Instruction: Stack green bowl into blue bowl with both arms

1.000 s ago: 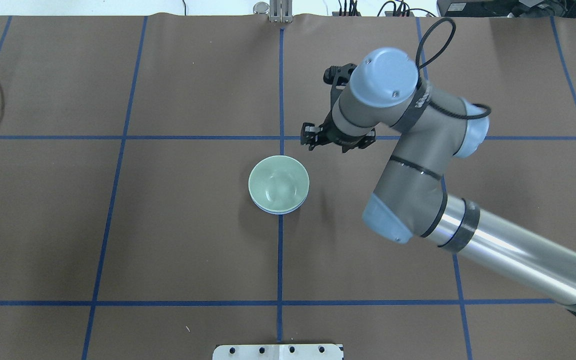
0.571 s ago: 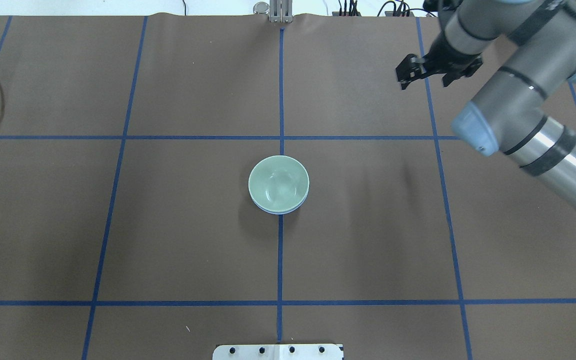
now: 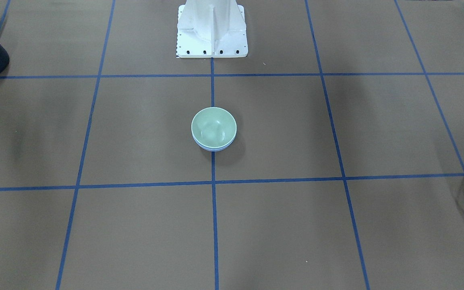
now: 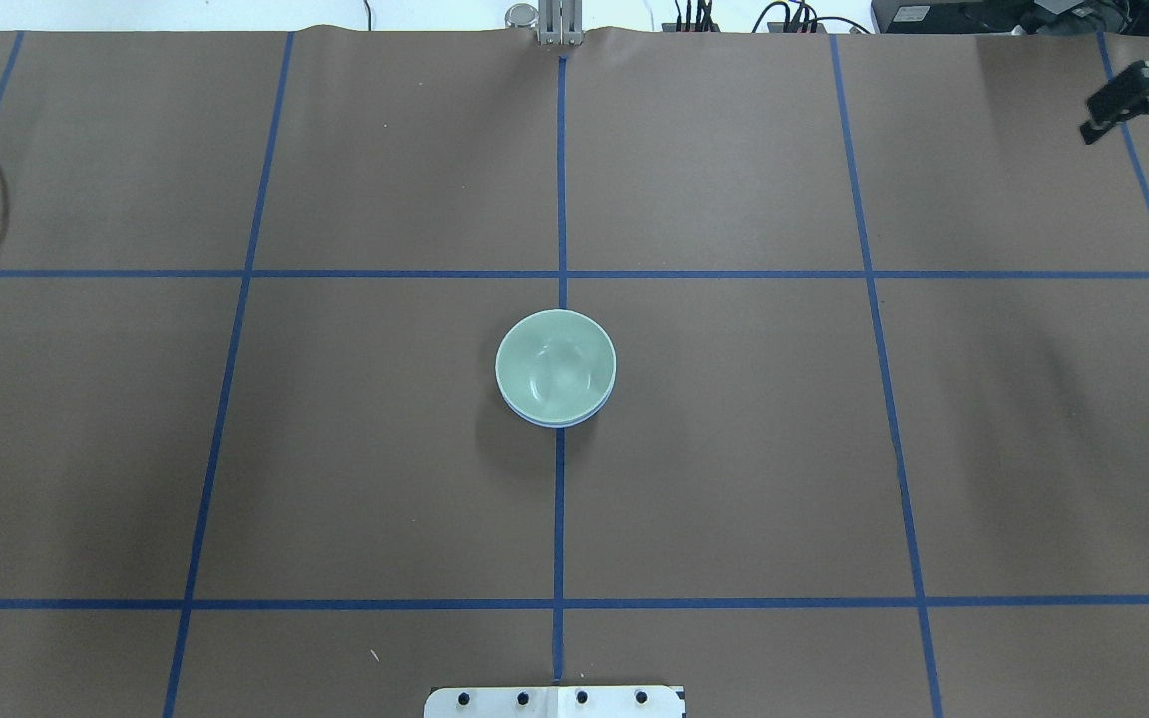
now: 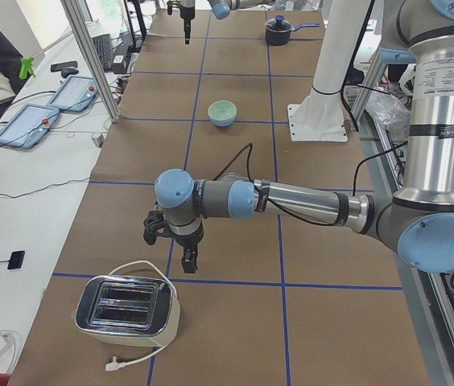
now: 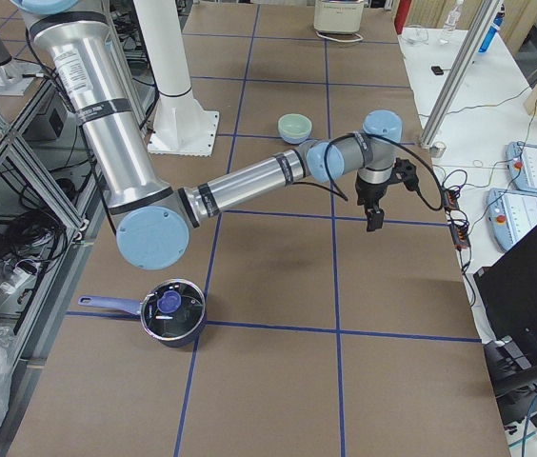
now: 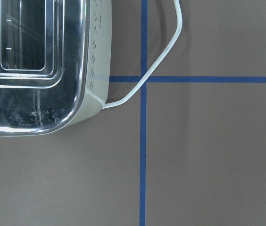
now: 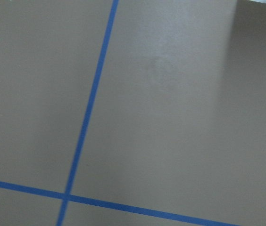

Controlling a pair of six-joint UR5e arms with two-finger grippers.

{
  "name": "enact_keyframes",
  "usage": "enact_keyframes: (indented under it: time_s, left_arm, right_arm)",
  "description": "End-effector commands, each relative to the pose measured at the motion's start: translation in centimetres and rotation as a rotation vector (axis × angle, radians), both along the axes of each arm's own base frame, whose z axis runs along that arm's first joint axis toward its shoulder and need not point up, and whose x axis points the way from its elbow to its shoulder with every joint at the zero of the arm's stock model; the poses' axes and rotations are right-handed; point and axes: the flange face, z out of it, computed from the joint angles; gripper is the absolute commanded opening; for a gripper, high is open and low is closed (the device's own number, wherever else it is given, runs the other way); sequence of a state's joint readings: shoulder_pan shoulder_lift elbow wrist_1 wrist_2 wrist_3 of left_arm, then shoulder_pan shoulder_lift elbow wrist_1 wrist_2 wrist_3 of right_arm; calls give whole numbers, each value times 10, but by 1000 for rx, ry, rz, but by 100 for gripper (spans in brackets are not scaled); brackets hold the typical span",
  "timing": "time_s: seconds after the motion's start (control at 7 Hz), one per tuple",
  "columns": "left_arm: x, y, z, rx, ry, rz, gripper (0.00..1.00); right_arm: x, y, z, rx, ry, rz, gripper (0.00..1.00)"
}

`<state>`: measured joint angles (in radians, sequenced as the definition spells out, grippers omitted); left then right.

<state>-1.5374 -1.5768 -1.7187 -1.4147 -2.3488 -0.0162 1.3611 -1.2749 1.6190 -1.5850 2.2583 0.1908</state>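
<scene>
Now that the right gripper [image 4: 1133, 122] has pulled from just beside the bowls to the far right edge of the overhead view, nothing stands near the stack. A second ago the right arm still reached over the middle of the table [image 4: 235, 449]; in the right side view it now stretches out well apart from the bowls, its gripper hanging over bare brown covering. Its fingers look spread and hold nothing.

The green bowl [image 4: 556, 364] sits upright inside the blue bowl [image 4: 547, 423], of which only a thin crescent of rim shows beneath it. The pair rests at the table's centre, on the blue tape line that runs out from the white pedestal [image 3: 212, 28], and has not shifted during the retreat. I judge the stacking done, with only the arms' parking left.

The left gripper [image 5: 171, 245] hovers near the toaster [image 5: 128, 310] at the table's left end, well away from the bowls. Whether its fingers are spread or pressed together I cannot tell.

No brand or writing is readable: the toaster shows none, and the printed labels on the arms' upper tubes are too small to make out.
</scene>
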Motion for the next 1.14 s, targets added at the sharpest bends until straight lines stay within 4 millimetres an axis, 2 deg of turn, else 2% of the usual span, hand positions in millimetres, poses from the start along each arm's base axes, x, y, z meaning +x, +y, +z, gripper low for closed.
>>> enact_keyframes:
  time_s: [0.0, 0.14, 0.29, 0.43, 1.0]
  left_arm:
    - [-1, -4, -15, 35, 11, 0, 98]
    - [0, -1, -26, 79, 14, 0, 98]
    - [-2, 5, -24, 89, 13, -1, 98]
    - [-2, 8, -18, 77, 7, -2, 98]
    - [-3, 24, 3, 32, 2, -5, 98]
  right_arm:
    - [98, 65, 104, -32, 39, -8, 100]
    - [113, 100, 137, -79, 41, 10, 100]
    - [118, 125, 147, -86, 43, 17, 100]
    - [118, 135, 154, -103, 41, 24, 100]
    - [118, 135, 153, -108, 41, 31, 100]
